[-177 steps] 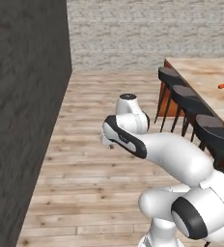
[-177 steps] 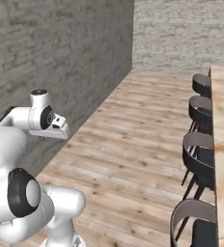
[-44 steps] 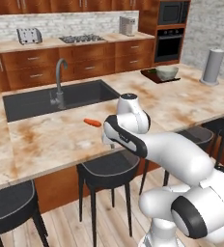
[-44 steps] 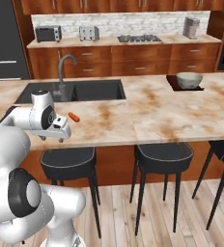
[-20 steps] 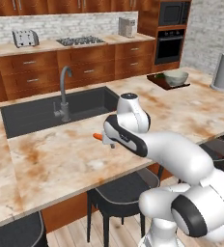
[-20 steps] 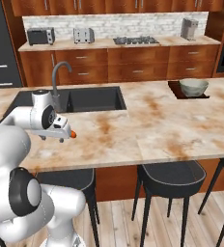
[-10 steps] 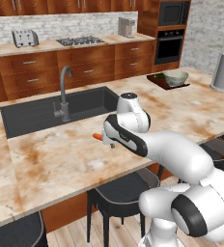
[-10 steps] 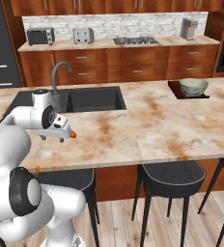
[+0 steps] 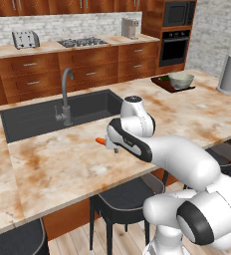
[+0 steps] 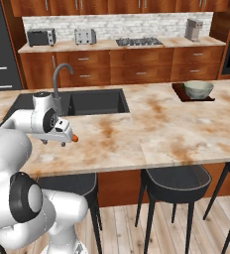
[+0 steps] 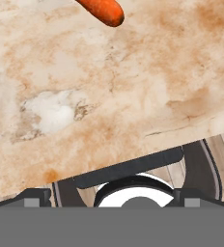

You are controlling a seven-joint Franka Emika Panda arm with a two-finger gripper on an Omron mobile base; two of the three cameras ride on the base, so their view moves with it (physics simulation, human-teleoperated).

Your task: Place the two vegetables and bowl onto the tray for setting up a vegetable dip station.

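Orange carrot (image 11: 100, 9) lies on marble counter (image 11: 109, 87), gripper (image 11: 111, 195) spread.

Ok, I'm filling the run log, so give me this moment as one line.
gripper: open, empty | carrot: on counter | bowl: on tray | phase: before carrot pick

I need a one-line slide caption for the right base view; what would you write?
White arm holds its gripper open above the marble counter beside the carrot, while the bowl already sits on the tray.
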